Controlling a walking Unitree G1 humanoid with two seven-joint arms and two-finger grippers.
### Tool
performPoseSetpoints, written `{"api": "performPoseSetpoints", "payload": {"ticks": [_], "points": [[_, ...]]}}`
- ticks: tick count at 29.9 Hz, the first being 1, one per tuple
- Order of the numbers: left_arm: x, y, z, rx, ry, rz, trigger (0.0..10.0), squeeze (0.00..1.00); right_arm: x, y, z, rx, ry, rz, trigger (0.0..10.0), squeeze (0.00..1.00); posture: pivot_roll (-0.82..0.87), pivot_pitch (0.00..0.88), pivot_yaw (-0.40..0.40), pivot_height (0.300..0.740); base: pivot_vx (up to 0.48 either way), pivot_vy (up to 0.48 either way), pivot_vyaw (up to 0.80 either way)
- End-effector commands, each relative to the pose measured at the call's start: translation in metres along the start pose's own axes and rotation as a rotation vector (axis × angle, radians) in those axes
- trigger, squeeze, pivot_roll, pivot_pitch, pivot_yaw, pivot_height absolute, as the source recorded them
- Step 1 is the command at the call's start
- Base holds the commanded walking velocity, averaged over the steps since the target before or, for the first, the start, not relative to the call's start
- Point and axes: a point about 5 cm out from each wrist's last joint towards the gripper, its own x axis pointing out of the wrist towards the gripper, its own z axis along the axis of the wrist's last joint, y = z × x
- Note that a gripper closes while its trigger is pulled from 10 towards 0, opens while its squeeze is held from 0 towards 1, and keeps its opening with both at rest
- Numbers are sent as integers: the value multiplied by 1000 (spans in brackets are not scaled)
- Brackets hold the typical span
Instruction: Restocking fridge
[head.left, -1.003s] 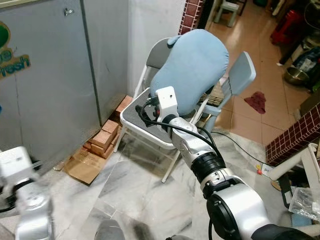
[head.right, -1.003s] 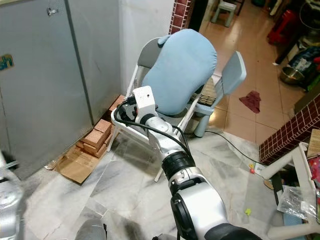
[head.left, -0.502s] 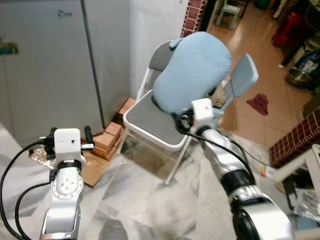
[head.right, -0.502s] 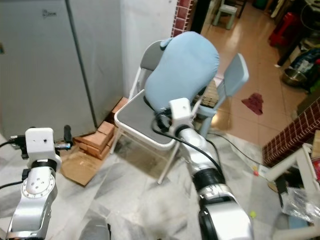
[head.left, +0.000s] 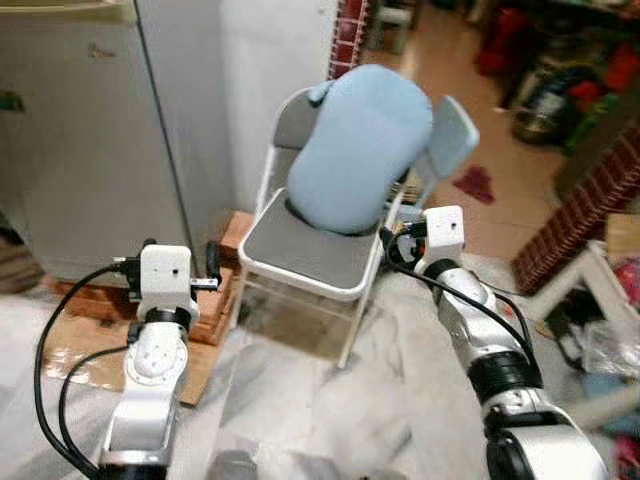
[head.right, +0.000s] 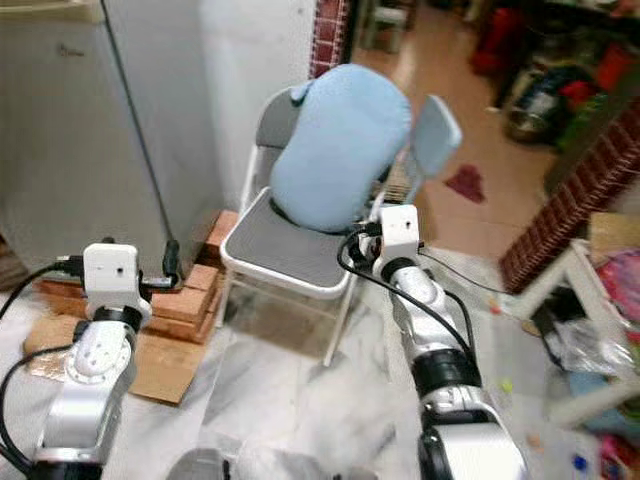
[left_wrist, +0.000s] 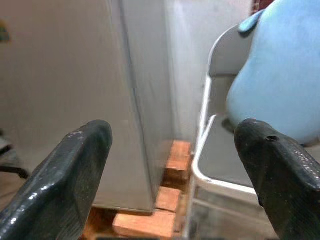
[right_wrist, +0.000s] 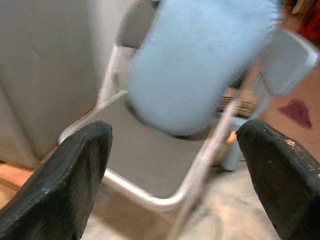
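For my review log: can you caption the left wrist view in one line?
Open left end effector faces the grey fridge on bricks, beside a folding chair holding a blue cushion.

You face a grey folding chair (head.left: 300, 250) on a pale marble floor (head.left: 330, 400), a big light-blue cushion (head.left: 355, 150) leaning on its backrest. Just left of the chair stands a grey fridge (head.left: 90, 140) on bricks (head.left: 215, 300), flattened cardboard (head.left: 80, 360) before it. Beyond the chair the floor turns to orange tile (head.left: 480, 150), where a red rag (head.left: 470, 185) lies
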Motion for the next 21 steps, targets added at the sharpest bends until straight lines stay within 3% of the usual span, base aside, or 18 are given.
{"api": "performPoseSetpoints", "payload": {"ticks": [1,12,16,21], "points": [[3,-9,7,-19,-29,-41,10000,0,-1,-9,6,-18,-11,-20,10000,0,135,0,-90,740,0,480,-550],[9,-17,21,-48,-69,-93,10000,0,1,-7,10,-33,-6,-15,10000,0,131,0,-70,740,0,480,-777],[5,-34,22,-37,-67,-208,10000,0,0,-6,9,-14,-3,-31,10000,0,123,0,-63,740,0,480,-800],[-1,-42,20,-27,-46,-259,10000,0,-5,-7,10,4,-11,-43,10000,0,101,0,-53,740,0,478,-800]]}}
